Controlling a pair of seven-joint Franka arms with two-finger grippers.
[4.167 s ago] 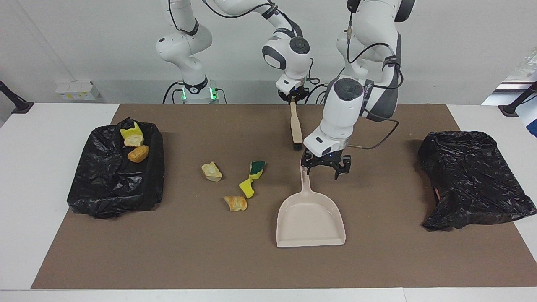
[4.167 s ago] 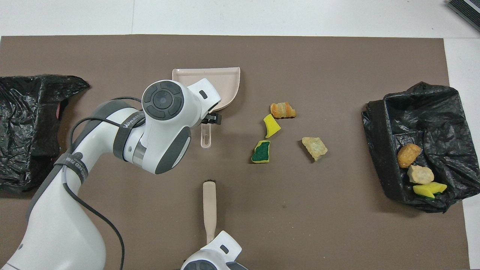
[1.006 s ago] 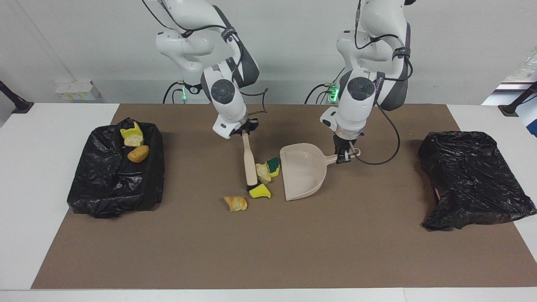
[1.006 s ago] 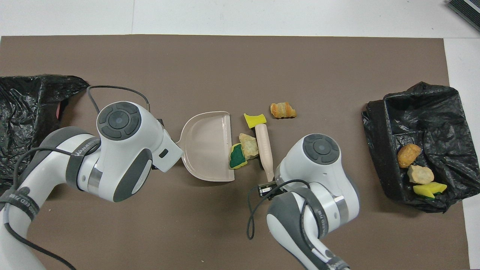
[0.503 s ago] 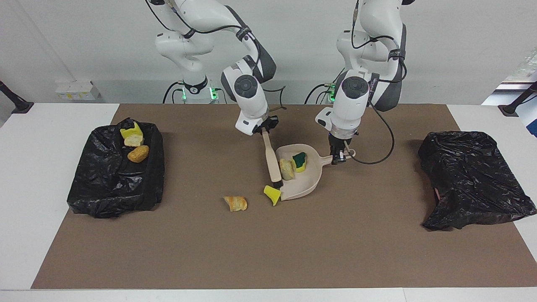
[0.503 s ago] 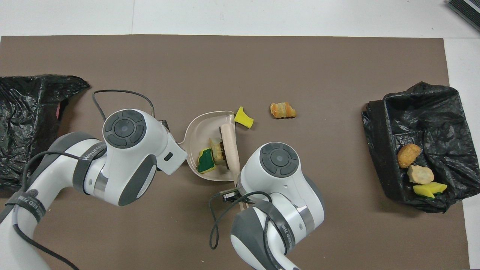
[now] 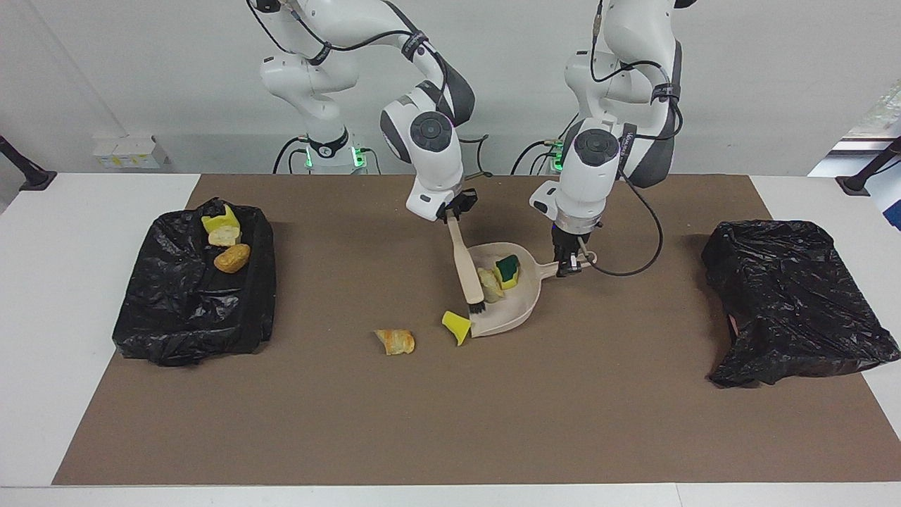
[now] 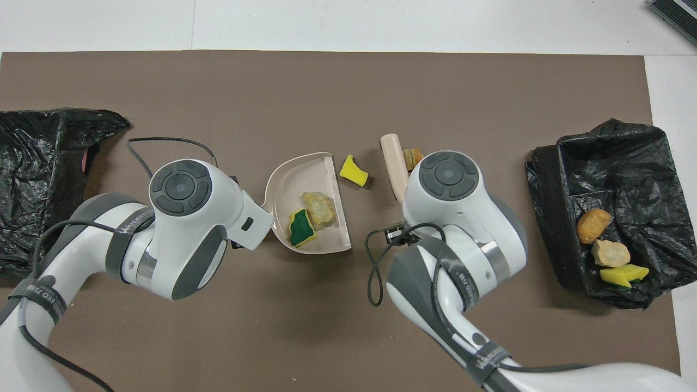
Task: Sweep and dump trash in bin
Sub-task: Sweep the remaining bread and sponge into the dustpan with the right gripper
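The dustpan (image 7: pixel 501 292) is positioned near the middle of the mat (image 7: pixel 450 422). Two scraps (image 7: pixel 498 276) are contained in the dustpan. One scrap (image 7: pixel 457 326) is located on the mat, touching the dustpan's open edge. Another scrap (image 7: pixel 395 341) is located beside it, toward the right arm's end. Three scraps (image 7: pixel 225 239) are contained in the bin (image 7: pixel 190 310) at the right arm's end. A bag-covered bin (image 7: pixel 795 303) is located at the left arm's end.
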